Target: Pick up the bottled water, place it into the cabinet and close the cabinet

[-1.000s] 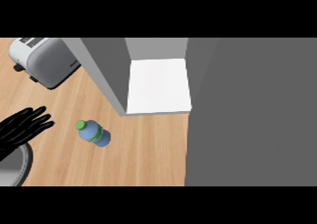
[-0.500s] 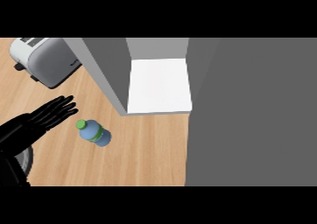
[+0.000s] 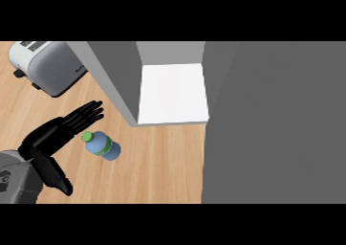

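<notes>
Fig. Open cabinet [image 3: 172, 93], counter [image 3: 158, 167] and left robot hand [image 3: 59, 133].
The cabinet stands right of the robot hand and the toaster [image 3: 48, 67] beyond its straight, spread, empty fingers. The bottled water [image 3: 104, 147] rests on the counter just right of the palm.

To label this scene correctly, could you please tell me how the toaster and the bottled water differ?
Colour: the toaster is silver-grey with dark slots; the bottled water is blue with a green cap. Size: the toaster is much bigger than the bottled water. Position: the toaster sits farther back at the left; the bottled water is nearer, beside the open left hand. Both rest on the wooden counter.
</notes>
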